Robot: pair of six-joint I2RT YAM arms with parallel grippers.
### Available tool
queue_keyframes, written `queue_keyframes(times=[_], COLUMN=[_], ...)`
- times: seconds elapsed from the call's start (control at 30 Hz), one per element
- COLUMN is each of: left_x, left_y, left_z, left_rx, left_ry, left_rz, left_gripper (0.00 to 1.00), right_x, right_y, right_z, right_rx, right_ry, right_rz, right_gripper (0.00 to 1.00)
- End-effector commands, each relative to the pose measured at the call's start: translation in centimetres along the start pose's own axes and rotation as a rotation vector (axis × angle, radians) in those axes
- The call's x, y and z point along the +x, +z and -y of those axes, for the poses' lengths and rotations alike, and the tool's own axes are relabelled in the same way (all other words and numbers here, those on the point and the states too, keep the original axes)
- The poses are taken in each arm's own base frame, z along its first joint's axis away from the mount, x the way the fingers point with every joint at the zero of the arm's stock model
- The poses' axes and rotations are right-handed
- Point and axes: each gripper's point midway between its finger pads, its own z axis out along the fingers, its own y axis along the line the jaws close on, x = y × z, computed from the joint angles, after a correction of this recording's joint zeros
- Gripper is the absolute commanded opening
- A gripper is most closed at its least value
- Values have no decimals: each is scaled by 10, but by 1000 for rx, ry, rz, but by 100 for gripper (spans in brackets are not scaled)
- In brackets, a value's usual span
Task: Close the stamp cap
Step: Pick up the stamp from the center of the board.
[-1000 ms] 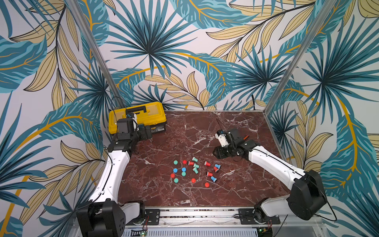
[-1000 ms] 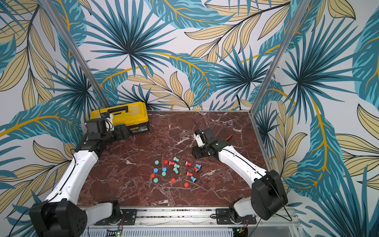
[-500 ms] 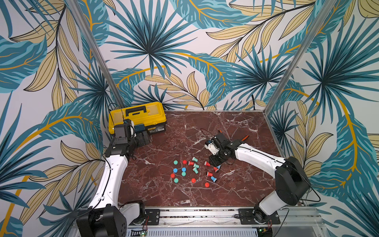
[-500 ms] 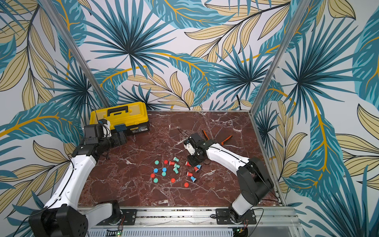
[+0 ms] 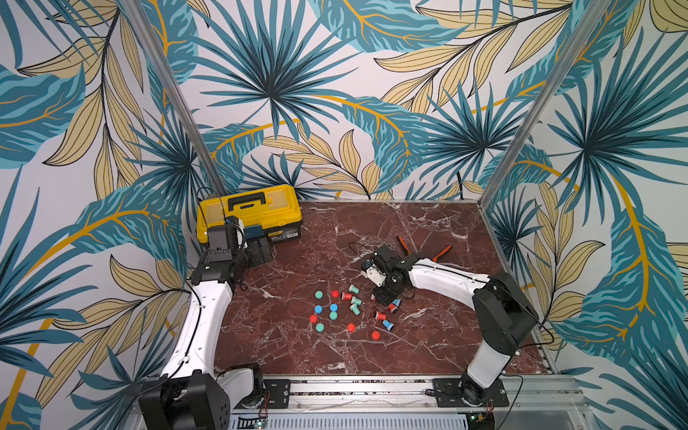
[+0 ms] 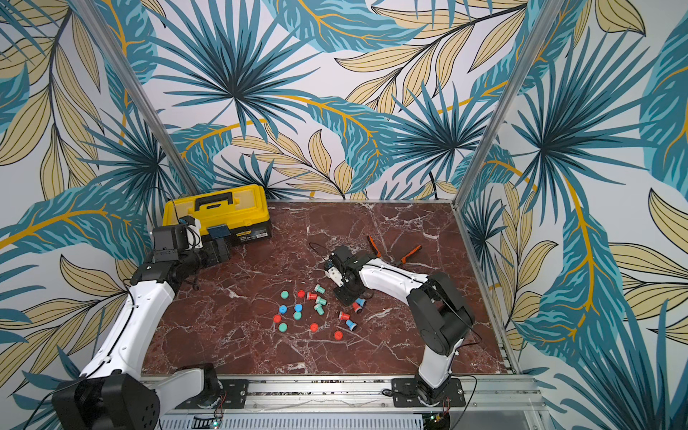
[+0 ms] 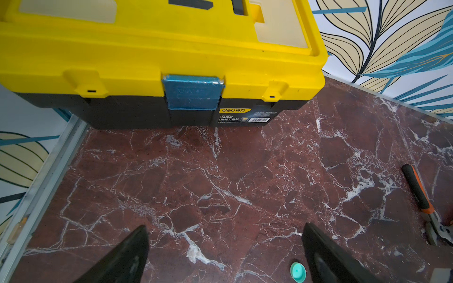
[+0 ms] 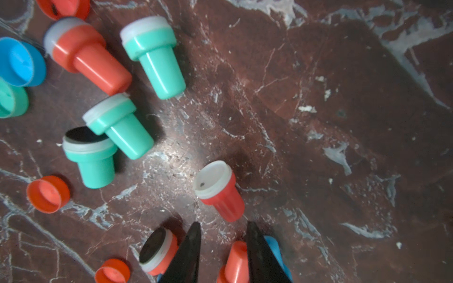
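Several small stamps and loose caps in red, teal and blue lie scattered mid-table (image 5: pixel 350 309) (image 6: pixel 316 307). My right gripper (image 5: pixel 383 298) (image 6: pixel 348 298) (image 8: pixel 223 225) is down at the right end of this cluster, jaws narrowly apart. A red stamp (image 8: pixel 235 259) lies just ahead of their tips. A blue stamp (image 8: pixel 273 245) lies just outside one finger. Loose red caps (image 8: pixel 48 193) and a blue cap (image 8: pixel 19 62) lie nearby. My left gripper (image 5: pixel 260 251) (image 7: pixel 225 225) hangs wide open and empty by the toolbox.
A yellow and black toolbox (image 5: pixel 249 212) (image 7: pixel 157 49) stands shut at the back left. Orange-handled pliers (image 5: pixel 424 249) (image 7: pixel 416 188) lie behind my right arm. A teal cap (image 7: pixel 297 272) lies near my left fingers. Aluminium rails edge the marble table (image 5: pixel 428 335).
My right arm has swung from the back right down to the stamp cluster, and its jaws have narrowed near a red stamp. My left arm has shifted only slightly.
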Motion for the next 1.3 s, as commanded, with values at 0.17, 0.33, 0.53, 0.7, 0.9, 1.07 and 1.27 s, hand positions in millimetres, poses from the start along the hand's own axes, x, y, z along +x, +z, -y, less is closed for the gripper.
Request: queue_keyframes(times=[0.17, 0.33, 0.53, 0.7, 0.9, 1.07, 1.27], left_x=[-2, 0, 0, 1, 2, 3, 4], left_y=[-2, -1, -1, 1, 1, 1, 2], left_z=[-1, -1, 0, 0, 1, 1, 0], left_rx=[-2, 1, 4, 9, 14, 14, 10], left_ry=[-10, -11, -15, -17, -18, -16, -18], left_rz=[6, -2, -4, -10, -14, -15, -16], left_gripper=[100, 100, 100, 100, 100, 100, 100], right_x=[-8, -9, -11, -11, -10, -10, -11], right_y=[9, 15, 17, 19, 23, 25, 24], right_z=[4, 3, 2, 3, 4, 5, 6], right_rx=[37, 28, 34, 41, 57, 64, 68], right_ry=[-35, -48, -65, -71, -76, -80, -80], right_rz=[7, -5, -9, -22, -43, -52, -48], right_gripper=[34, 34, 33, 30, 28, 28, 25])
